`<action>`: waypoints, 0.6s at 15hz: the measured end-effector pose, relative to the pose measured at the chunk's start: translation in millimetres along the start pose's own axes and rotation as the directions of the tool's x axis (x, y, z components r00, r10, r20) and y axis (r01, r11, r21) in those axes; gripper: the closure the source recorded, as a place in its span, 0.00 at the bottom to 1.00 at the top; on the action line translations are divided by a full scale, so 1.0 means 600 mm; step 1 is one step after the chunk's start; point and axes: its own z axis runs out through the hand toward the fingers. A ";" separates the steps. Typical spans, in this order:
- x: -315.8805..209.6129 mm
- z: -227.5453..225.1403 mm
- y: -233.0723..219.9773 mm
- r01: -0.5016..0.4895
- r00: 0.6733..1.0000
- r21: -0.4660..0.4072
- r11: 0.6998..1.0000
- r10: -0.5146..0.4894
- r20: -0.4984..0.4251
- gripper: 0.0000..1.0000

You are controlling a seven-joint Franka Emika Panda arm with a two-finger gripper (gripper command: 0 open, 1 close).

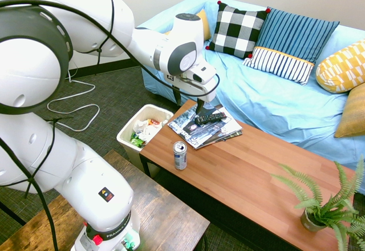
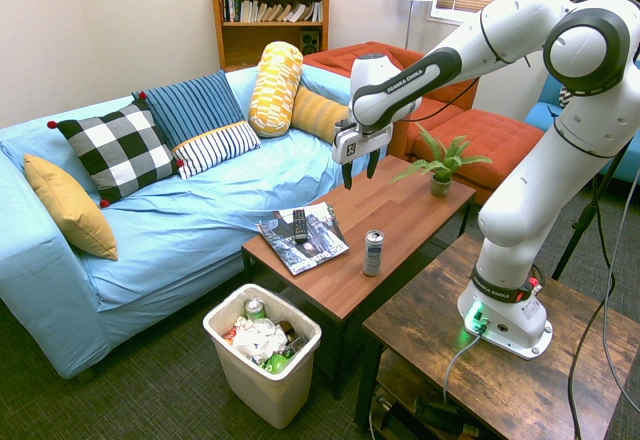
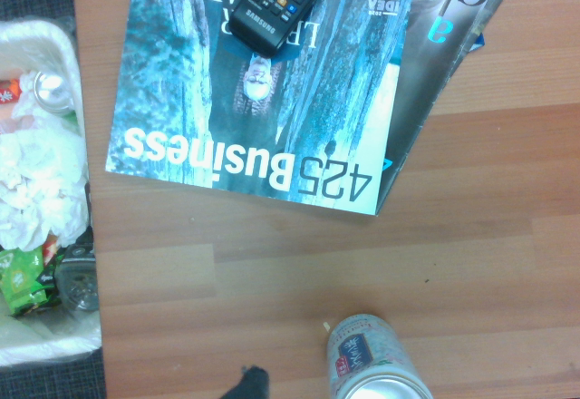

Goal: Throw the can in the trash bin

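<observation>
Nearest the wrist camera stands the can (image 3: 379,361), its pull-tab top facing up, on bare wood of the bench (image 3: 272,263). Seen from the exterior views, the can (image 1: 180,155) is upright near the bench's front edge, just beside the stack of magazines (image 1: 205,128) and apart from them. A black remote (image 1: 209,117) lies on top of the magazines; the top cover reads "425 Business" in the wrist view.

Roughly above the can hangs the claw (image 2: 359,167), pointing straight down with its fingers spread apart and nothing between them. It is well clear of the can, higher and roughly straight above it.

On the floor against the bench end nearest the magazines sits the trash bin (image 2: 262,375), cream-white, holding crumpled white paper, green and orange wrappers and another can. A potted fern (image 1: 325,202) stands at the bench end farthest from the magazines.
</observation>
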 end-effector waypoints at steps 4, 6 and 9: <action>0.007 0.019 -0.001 -0.001 1.000 0.000 1.000 0.001 0.005 0.00; 0.017 0.047 0.003 0.000 1.000 -0.008 1.000 0.001 0.020 0.00; 0.025 0.089 0.017 0.008 0.999 -0.022 1.000 -0.007 0.048 0.00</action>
